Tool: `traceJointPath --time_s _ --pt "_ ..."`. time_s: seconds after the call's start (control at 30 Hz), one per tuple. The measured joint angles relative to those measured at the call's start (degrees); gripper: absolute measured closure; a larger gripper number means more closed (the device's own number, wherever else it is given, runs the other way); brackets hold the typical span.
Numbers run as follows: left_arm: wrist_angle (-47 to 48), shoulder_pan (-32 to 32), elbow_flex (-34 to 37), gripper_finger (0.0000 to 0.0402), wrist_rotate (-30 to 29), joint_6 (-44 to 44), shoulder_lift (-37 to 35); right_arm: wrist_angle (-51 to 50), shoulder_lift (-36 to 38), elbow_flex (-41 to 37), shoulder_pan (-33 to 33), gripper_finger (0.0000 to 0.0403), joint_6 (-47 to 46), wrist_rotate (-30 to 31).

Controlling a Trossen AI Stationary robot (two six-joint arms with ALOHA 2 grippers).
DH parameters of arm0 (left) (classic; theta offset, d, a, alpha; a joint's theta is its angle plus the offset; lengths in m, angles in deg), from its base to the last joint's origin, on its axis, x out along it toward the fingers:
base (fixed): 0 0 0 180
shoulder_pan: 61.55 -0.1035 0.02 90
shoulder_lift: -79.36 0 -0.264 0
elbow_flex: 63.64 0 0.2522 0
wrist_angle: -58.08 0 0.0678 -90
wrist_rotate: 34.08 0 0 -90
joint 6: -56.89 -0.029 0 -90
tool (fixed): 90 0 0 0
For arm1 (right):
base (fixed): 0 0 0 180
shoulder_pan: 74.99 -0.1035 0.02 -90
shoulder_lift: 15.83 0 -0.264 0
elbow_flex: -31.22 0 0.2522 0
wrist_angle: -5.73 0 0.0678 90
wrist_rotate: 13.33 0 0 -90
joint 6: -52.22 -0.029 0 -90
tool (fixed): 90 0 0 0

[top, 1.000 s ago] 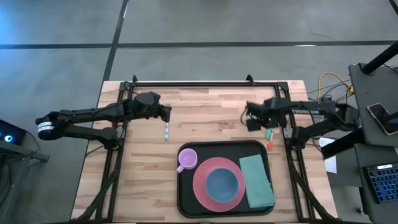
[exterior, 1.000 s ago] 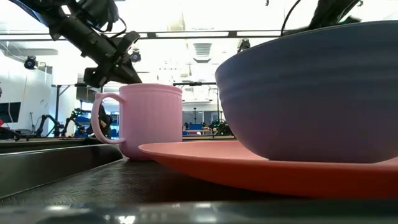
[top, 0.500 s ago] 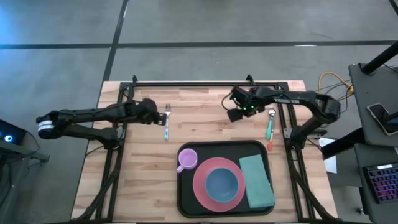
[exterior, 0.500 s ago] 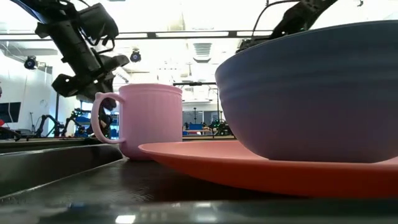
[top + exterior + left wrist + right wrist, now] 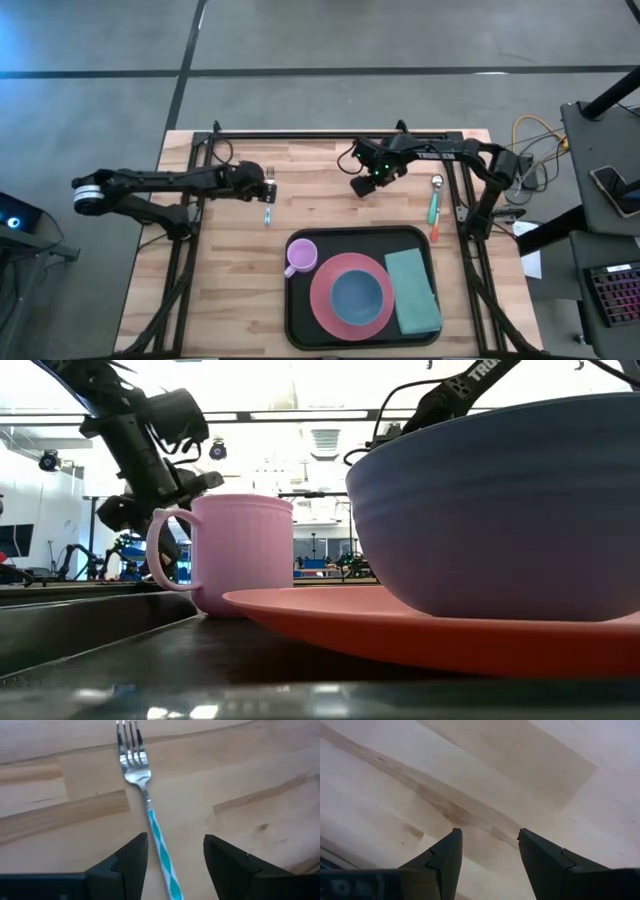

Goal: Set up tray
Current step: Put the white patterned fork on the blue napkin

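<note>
The black tray [image 5: 297, 320] lies at the table's near middle. On it are a pink cup [image 5: 301, 256], a pink plate [image 5: 322, 300] with a blue bowl [image 5: 358, 295], and a green napkin [image 5: 412, 290]. A fork [image 5: 150, 815] with a teal striped handle lies flat on the wood, left of centre [image 5: 268, 200]. My left gripper [image 5: 175, 840] stands open over the fork, one finger on each side of the handle, touching nothing. My right gripper [image 5: 487, 832] is open over bare wood at the far middle [image 5: 362, 186].
A spoon [image 5: 434, 205] with a teal handle lies on the wood near the table's right edge, beyond the tray's far right corner. A black frame [image 5: 330, 133] runs along the far edge and both sides. In the low view, the cup [image 5: 240, 555] and bowl [image 5: 500, 510] fill the foreground.
My right gripper has gone from over the spoon toward the table's left, to the far middle; the spoon stays lying on the wood. My left gripper drew back a little toward the left edge, then returned over the fork, which lies where it was.
</note>
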Motion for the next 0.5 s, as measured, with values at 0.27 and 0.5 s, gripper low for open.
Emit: traceJointPath --time_s 0.27,0.5 --pt "-3.1 0.0 -0.3 0.0228 2.4 0.0 9.9 0.1 0.2 -1.9 0.0 0.0227 -0.3 0.0" --pt "-3.2 -0.1 -4.1 0.0229 2.9 -0.1 17.4 -0.1 0.2 -2.2 0.0 0.0229 -0.5 0.0"
